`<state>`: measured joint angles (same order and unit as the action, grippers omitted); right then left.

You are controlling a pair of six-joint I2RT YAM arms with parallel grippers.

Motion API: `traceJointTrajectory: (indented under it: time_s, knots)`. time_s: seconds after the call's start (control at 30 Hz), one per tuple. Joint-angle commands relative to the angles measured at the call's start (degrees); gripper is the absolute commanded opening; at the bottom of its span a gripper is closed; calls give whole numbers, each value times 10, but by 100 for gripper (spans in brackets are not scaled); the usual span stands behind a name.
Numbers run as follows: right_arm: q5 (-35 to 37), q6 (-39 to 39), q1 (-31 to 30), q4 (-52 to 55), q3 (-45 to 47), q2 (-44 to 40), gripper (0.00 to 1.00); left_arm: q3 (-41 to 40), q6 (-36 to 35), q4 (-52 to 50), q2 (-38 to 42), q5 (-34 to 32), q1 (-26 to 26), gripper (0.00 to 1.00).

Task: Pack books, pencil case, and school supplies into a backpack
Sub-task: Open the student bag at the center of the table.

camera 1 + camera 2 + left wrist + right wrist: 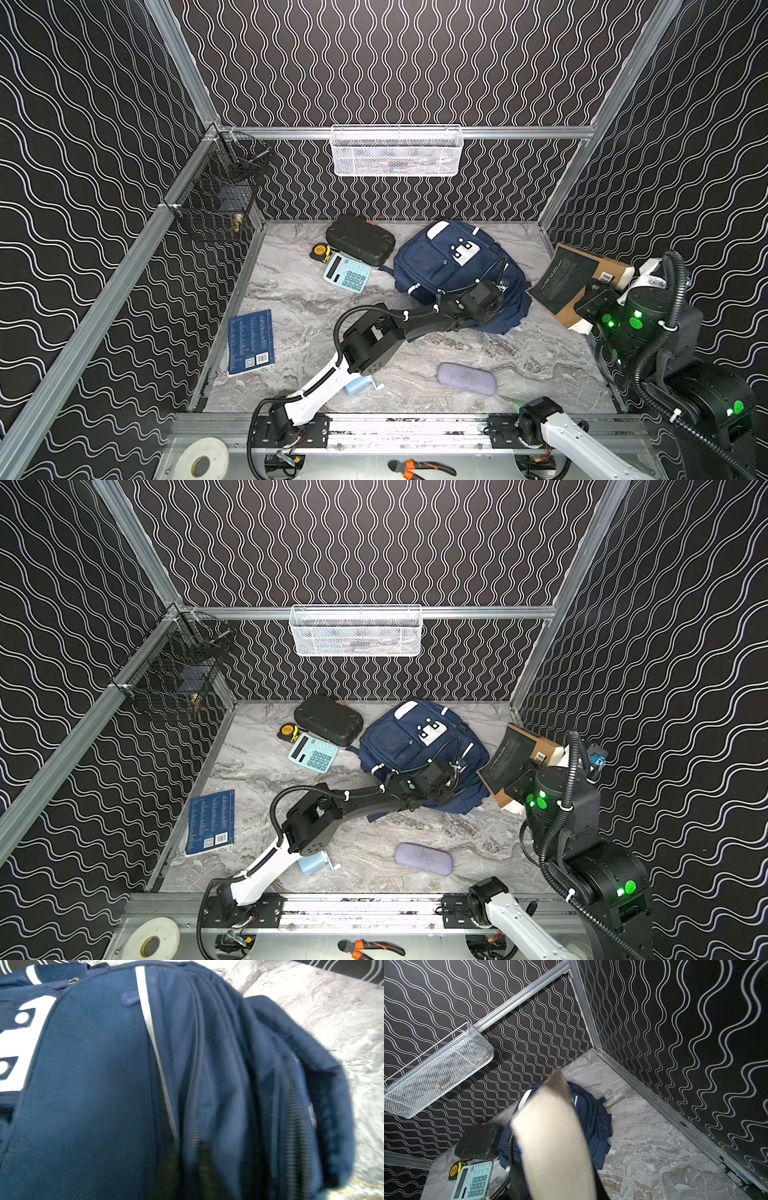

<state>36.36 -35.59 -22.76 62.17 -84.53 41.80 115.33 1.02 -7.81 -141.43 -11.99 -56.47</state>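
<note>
Top views, front rail outward: I find the pencil case (467, 378) and the crank pencil sharpener (358, 385) lying unpacked on the table (415, 357), nearest the rail. The blue book (250, 341) lies flat at the table's left edge. Mid-table, the left gripper (500, 286) is closed against the backpack (440, 266), on the side facing the other book. I cannot tell whether it pinches fabric or a zip pull. Just beside it, the right gripper (592, 297) is clamped on the black-covered book (561, 278), which is raised and tilted. The calculator (347, 273) sits farther back, unpacked. I judge the step in hand to be opening the bag for this book. The next move calls for the mouth to be held wide.
</note>
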Motion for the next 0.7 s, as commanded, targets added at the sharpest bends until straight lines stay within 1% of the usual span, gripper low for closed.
traceJointTrajectory:
  time_s: [0.0, 0.33, 0.47, 0.67]
  knots:
    - [16, -16, 0, -28, 3, -4, 0, -10, -5, 7, 31, -16, 3, 0]
    - [17, -61, 0, -32, 30, 3, 0, -55, 10, 51, 164, -18, 21, 0]
    - [18, -87, 0, -43, 38, 12, 0, -74, 34, 77, 213, 9, 39, 0]
    - [20, -122, 0, -86, 80, 20, 0, -89, 68, 97, 264, 83, 70, 0]
